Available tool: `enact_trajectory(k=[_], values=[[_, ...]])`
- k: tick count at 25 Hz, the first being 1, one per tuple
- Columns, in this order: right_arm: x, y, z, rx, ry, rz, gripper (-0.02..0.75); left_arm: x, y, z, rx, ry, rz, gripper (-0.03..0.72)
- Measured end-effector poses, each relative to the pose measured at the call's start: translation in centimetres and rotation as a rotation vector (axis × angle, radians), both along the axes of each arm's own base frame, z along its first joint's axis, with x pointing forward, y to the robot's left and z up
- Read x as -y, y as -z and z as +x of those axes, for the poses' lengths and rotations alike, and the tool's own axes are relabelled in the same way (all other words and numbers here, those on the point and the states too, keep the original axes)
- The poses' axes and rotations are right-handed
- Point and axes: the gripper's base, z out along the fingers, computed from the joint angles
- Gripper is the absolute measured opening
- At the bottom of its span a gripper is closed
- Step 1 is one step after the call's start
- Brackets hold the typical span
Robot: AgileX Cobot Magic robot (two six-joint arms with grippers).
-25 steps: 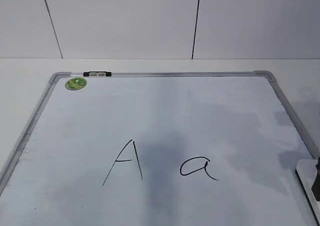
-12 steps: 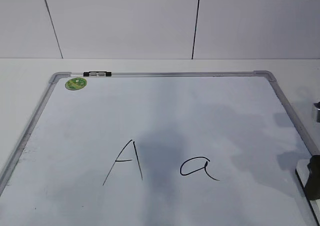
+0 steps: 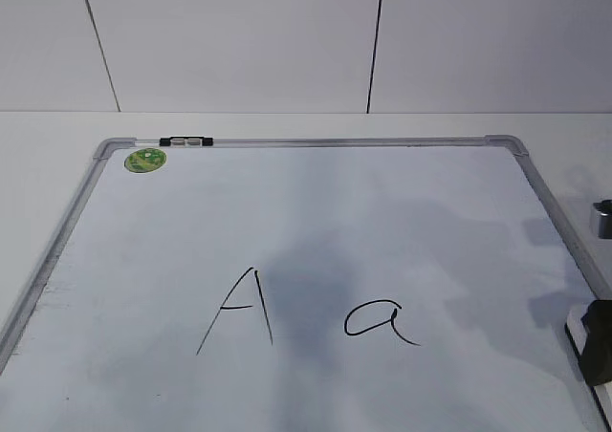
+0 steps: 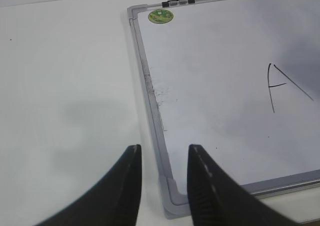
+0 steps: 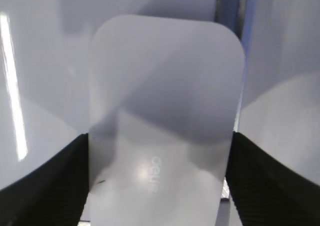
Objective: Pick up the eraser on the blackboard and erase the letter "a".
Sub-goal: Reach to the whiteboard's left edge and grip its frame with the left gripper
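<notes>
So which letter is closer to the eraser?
The small curly letter "a". It sits to the right of the tall pointy capital "A", nearer the eraser at the board's right edge.

you're looking at what's probably a lab test bench: plain white table (image 3: pixel 57 131), white panelled wall (image 3: pixel 239 40), whiteboard (image 3: pixel 316 143) laid flat.

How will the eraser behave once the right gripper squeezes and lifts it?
The eraser looks like a stiff plastic block, so it probably won't flex between the right gripper fingers. Its glossy top suggests smooth sides that might slip. Flat and oblong, it seems unlikely to roll on the blackboard.
</notes>
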Motion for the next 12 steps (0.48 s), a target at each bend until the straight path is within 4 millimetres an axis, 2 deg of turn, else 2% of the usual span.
enact_trajectory(k=[12], values=[[-0.05, 0.32, 0.18, -0.012, 0.015, 0.007, 0.571, 0.0, 0.0, 0.0, 0.0, 0.0, 0.0, 0.235]])
